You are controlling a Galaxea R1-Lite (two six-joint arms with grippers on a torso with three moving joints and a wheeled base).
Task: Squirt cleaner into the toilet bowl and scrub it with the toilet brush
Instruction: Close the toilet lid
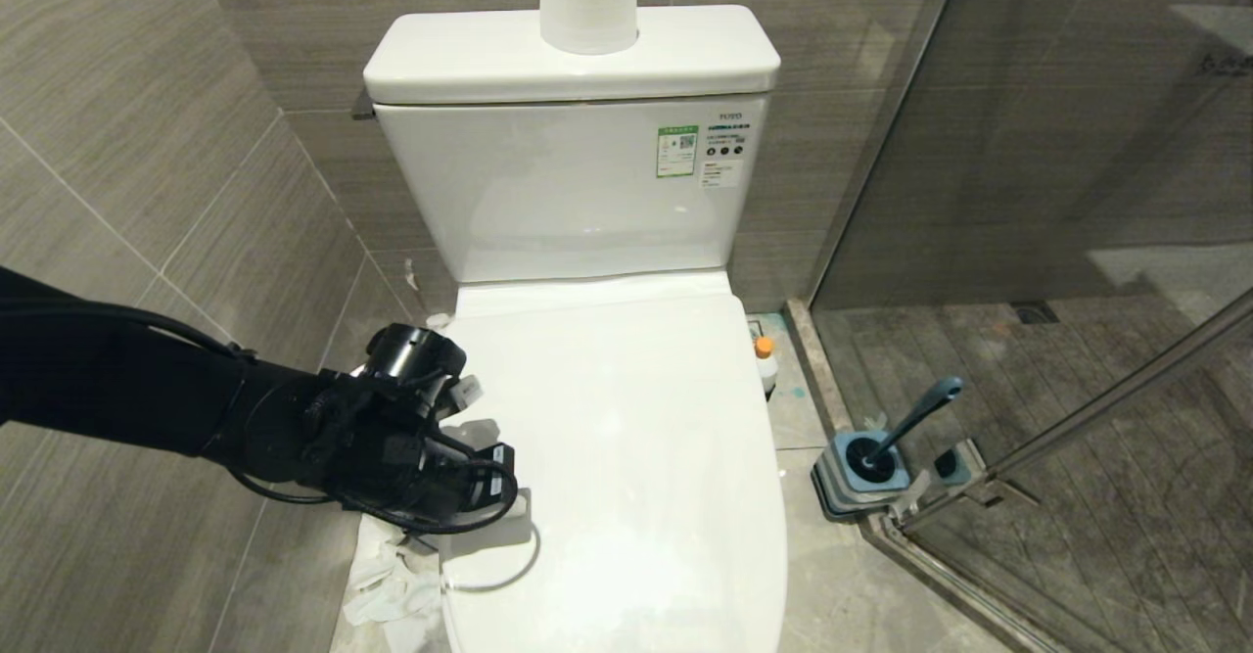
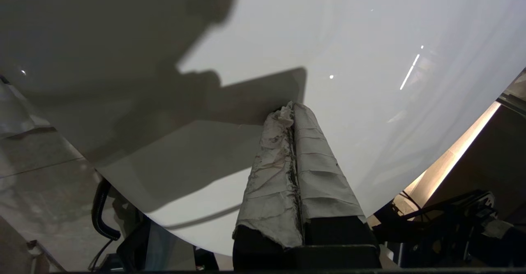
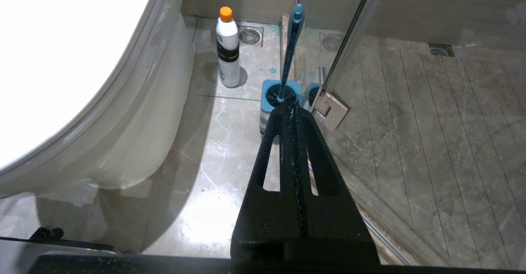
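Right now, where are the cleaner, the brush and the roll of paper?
cleaner [image 3: 228, 56], right wrist view, bottle body.
brush [image 3: 291, 44], right wrist view, handle.
roll of paper [image 1: 588, 2], head view, side of roll.

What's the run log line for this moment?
left gripper shut over closed toilet lid | right gripper shut, idle | cleaner, toilet brush untouched

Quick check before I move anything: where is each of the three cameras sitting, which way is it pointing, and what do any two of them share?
Head: up high, looking down on the closed toilet lid; the left arm with the left gripper shows at the lid's left edge.
Left wrist: behind the shut, cloth-wrapped left gripper, facing the lid.
Right wrist: low beside the toilet, behind the shut right gripper, facing the floor.
Shared by head and right wrist: cleaner and toilet brush.
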